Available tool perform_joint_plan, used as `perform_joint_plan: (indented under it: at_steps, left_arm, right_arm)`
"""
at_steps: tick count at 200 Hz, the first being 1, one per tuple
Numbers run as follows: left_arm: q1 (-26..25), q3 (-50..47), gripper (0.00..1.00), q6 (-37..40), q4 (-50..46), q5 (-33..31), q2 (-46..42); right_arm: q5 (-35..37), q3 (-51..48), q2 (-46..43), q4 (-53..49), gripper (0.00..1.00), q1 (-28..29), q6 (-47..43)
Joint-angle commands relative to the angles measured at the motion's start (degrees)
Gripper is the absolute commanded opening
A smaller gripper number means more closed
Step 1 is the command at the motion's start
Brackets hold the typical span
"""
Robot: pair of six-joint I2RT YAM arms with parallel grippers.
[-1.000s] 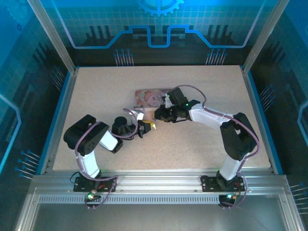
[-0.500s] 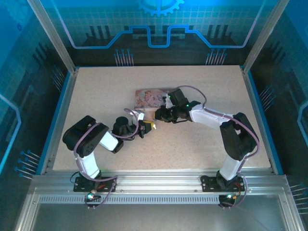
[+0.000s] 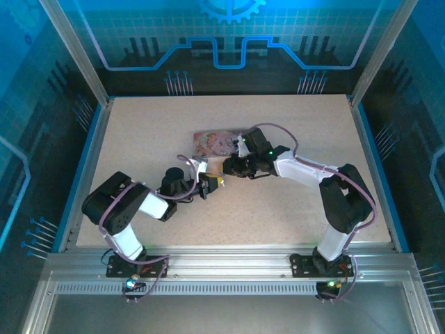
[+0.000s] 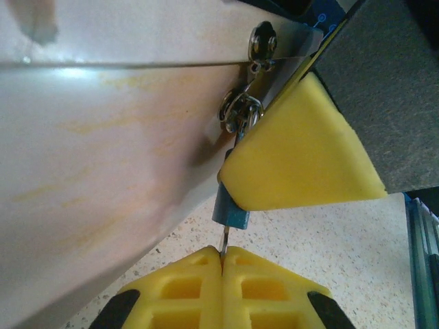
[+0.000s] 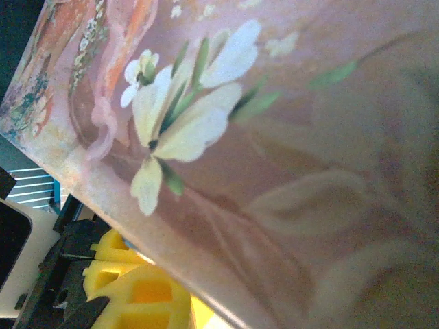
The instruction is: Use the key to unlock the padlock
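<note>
The padlock is a small blue-grey block hanging from the clasp on the pink tin. A thin silvery key runs from its underside down into my left gripper, whose yellow fingers are shut on the key. A yellow finger of my right gripper covers the padlock's upper part, gripping it. From above, the left gripper and right gripper meet just in front of the tin. The right wrist view has the tin's flowered lid close up.
The tin lies at the middle of the speckled table. Blue rails and an aluminium frame border the table. Yellow finger pads sit below the tin's edge in the right wrist view.
The left arm's elbow has swung left and towards the near edge. Both grippers have stayed at the padlock, still shut.
</note>
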Motion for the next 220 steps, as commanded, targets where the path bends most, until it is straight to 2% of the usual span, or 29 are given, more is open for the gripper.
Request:
perform_joint_plan:
  at_steps: [1, 23, 77, 120, 165, 220]
  left_arm:
    - [-1.4, 2.0, 0.0, 0.8, 13.6, 2.7, -1.5]
    - [-1.9, 1.6, 0.0, 0.9, 13.6, 0.1, -1.1]
    - [-3.2, 0.1, 0.0, 1.3, 13.6, -0.6, 3.2]
    - [-4.3, -3.1, 0.0, 1.5, 13.6, -3.2, 5.5]
    - [-4.4, -2.9, 0.0, -1.0, 13.6, -2.9, 5.9]
    - [-4.4, -2.7, 0.0, -3.8, 13.6, -1.7, 7.7]
  right_arm:
    - [3.9, -0.4, 0.4, -4.2, 0.0, 2.3, -2.4]
    - [4.0, -0.9, 1.2, -2.6, 0.01, 2.4, -1.2]
    - [6.7, -4.3, 0.6, 3.2, 0.32, 2.9, -0.3]
    - [7.8, -9.2, -2.1, 7.8, 0.45, 2.8, -0.2]
    - [6.8, -13.6, -4.6, 13.4, 0.63, 2.6, 0.1]
    - [6.1, -22.9, -11.1, 22.3, 0.71, 0.8, 3.5]
